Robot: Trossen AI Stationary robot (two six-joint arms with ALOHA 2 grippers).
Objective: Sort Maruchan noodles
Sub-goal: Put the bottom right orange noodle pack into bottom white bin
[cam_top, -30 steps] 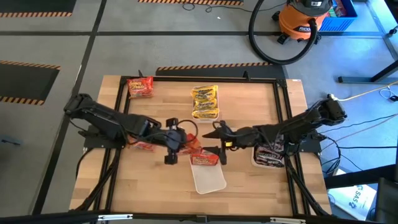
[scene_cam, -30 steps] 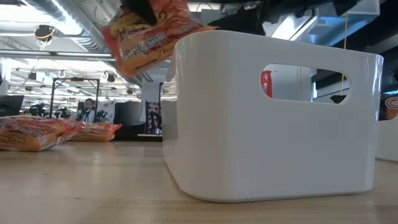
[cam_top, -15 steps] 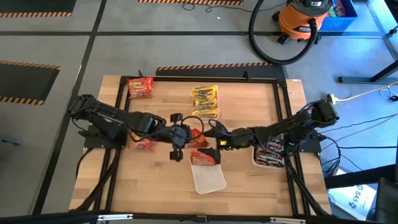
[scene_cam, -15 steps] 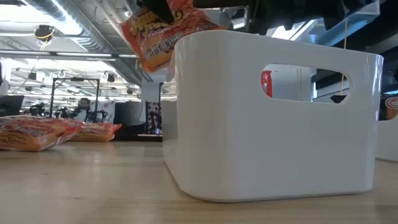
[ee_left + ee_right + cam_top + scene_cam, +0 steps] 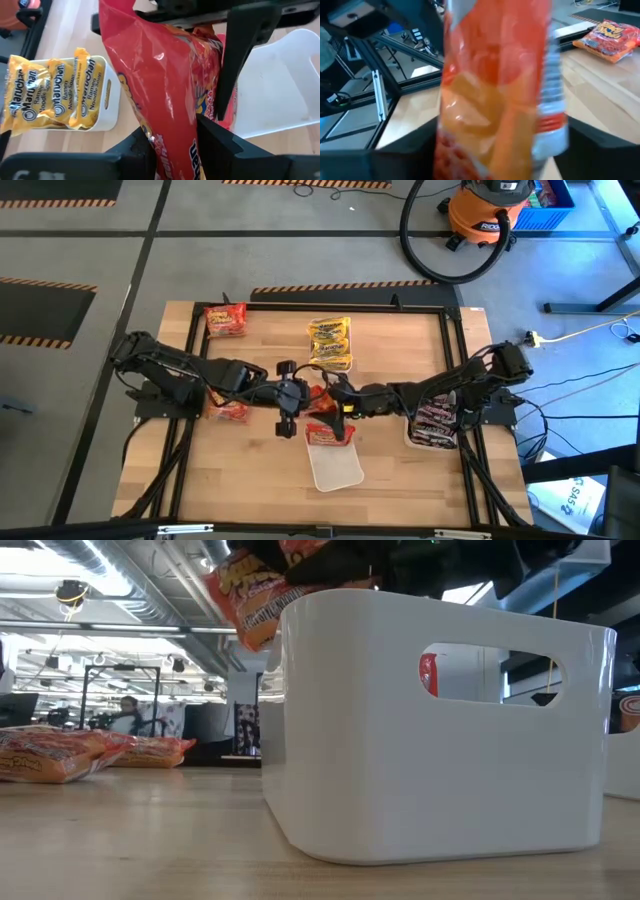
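Two grippers meet at the table's middle, above the white tray (image 5: 333,463) near the front edge. The left gripper (image 5: 175,132) is clamped on the red noodle packet (image 5: 170,75), its long axis upright. The right gripper (image 5: 345,402) brackets the packet, fingers apart.

1. A wooden table (image 5: 390,470) with a pale butcher-block top carries everything.
2. A white tray (image 5: 335,465) stands near the front middle, with a red packet (image 5: 330,436) in its far end.
3. A tray of yellow packets (image 5: 329,343) sits toward the back middle.
4. A red packet (image 5: 226,319) lies at the back left corner.
5. More red packets (image 5: 229,413) lie at the left edge.
6. At the right edge stands what looks like another tray of dark packets (image 5: 435,428), partly hidden.
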